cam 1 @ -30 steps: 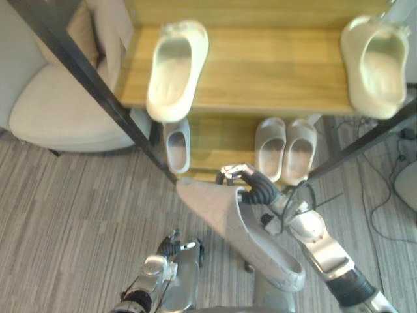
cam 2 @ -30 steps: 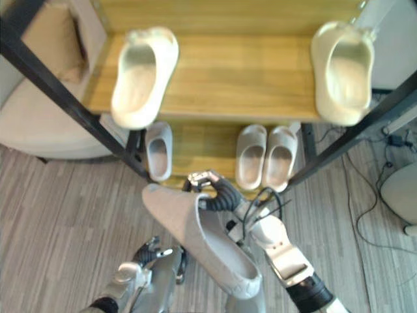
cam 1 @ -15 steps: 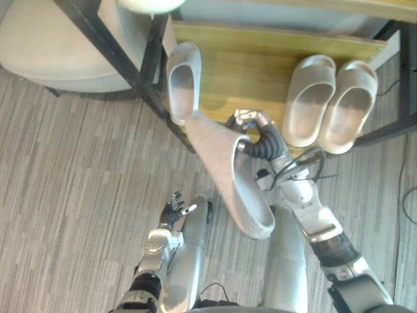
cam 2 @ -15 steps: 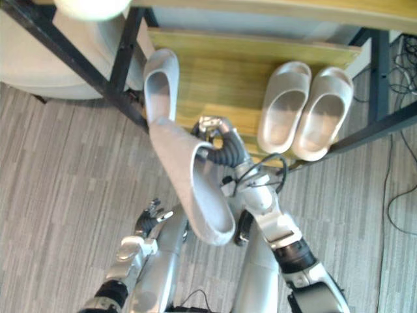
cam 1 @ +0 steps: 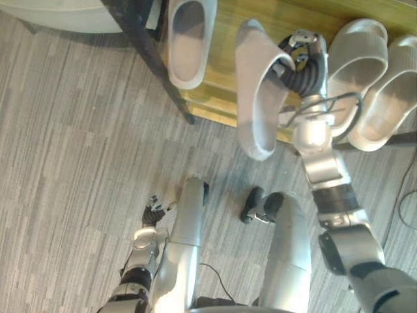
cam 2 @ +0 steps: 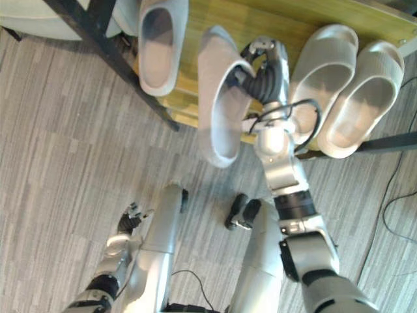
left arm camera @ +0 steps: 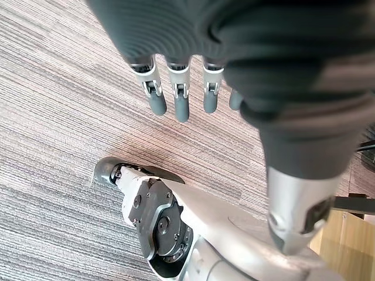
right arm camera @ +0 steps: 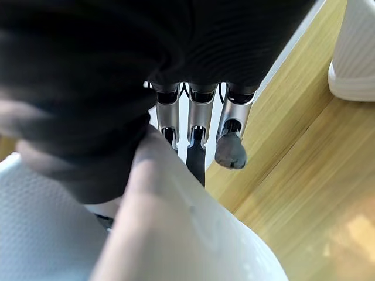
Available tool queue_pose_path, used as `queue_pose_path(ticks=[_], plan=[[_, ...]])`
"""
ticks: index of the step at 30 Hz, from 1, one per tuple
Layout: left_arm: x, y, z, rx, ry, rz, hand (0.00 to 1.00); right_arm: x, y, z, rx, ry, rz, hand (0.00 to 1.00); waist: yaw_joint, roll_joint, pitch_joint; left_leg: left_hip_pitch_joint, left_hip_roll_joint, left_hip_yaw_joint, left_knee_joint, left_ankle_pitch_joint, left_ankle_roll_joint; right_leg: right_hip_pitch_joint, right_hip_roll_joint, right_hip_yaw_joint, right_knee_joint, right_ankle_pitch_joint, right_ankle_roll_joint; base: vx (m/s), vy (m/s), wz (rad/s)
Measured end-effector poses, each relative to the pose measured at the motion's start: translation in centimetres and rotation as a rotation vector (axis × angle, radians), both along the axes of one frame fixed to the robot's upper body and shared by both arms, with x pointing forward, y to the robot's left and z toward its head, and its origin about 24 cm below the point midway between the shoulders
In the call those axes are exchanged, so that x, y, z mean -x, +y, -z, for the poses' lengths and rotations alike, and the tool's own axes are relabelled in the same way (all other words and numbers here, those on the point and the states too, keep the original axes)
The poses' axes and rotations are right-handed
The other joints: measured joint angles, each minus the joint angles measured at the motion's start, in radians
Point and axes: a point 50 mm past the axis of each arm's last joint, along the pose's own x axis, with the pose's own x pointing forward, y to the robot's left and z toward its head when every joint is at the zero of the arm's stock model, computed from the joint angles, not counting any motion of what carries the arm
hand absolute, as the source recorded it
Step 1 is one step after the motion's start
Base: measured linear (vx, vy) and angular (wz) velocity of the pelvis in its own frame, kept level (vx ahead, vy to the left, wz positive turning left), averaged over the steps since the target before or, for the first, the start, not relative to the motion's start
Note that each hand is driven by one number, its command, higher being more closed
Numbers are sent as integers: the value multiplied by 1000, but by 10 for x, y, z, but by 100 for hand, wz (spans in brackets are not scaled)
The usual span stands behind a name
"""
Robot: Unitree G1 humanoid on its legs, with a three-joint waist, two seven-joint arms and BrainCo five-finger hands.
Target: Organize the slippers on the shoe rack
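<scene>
Floor [cam 1: 78,143]: grey striped carpet in front of the rack
Shoe rack [cam 1: 223,65]: low wooden shelf inside a black frame, with one frame post [cam 1: 150,52] at its front; a strip of bare board lies between the single slipper and the pair
Pair of slippers [cam 1: 357,62]: pale, side by side and touching, on the shelf to the right of the right hand
Held slipper [cam 1: 254,98]: grey, off the floor and tilted; one end is over the bare board, the other hangs past the shelf's front edge above the carpet; whether it touches the board cannot be told
Single slipper [cam 1: 187,39]: grey, on the shelf just beside the frame post, near the held slipper but apart from it
Handling (judgement): the held slipper looks light and soft, with a thin wall that gives under the fingers; not fragile, not slippery, likely to droop or swing when carried by one edge
Where to hold (judgement): the rim of the opening near mid-length, so the sole can be laid flat beside its mate
Right hand [cam 1: 301,62]: closed on the held slipper, fingers curled over its rim, dark tips showing past the edge above the board
Left hand [left arm camera: 180,96]: low at the robot's side over the carpet, fingers straight and relaxed, holding nothing
</scene>
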Motion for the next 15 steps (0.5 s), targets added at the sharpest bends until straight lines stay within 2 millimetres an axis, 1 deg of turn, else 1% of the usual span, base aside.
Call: queue_pose_path(ticks=[2,6,8,10,12,13,15], plan=[[0,0,0,-1,1,0,0,-7,-3,-8,6,2,40,100,3,-1,-1,-16,-1,0,3,6,-12,-20,-1,1,9,-2,-5,0,0,0],[-1,-2,-1,-7,-2,-9,0,-18,-12,-19,-39,22,101,100,19,2,-3,-32,10,-1,18,7,-14,-30,-2,-9,29,-8,-28,25,-29,5],[-1,-3,0,-6,-1,-8,0,-19,-15,-26,-54,3,127,100,27,5,-12,-47,17,-2,19,8,-15,-43,-2,-17,32,-13,-24,6,-15,2],[-1,-4,-1,-9,-5,-1,0,-21,-17,-34,-59,0,146,100,34,5,-12,-55,15,-4,20,11,-22,-51,-6,-19,39,-17,-29,-9,-21,6],[-2,-5,-2,-9,-13,1,0,-26,-19,-36,-67,15,162,100,38,5,-12,-58,11,-9,19,14,-26,-53,-12,-24,46,-23,-34,-12,-21,10],[-2,-6,-2,-14,-16,0,0,-28,-20,-36,-76,20,176,0,43,5,-16,-63,10,-16,19,15,-27,-55,-13,-30,47,-25,-37,-12,-37,11],[0,-8,0,-11,-5,-4,0,-30,-23,-34,-90,30,198,0,47,8,-38,-82,2,-36,17,18,-32,-63,-19,-51,50,-30,-45,-2,-35,20]])
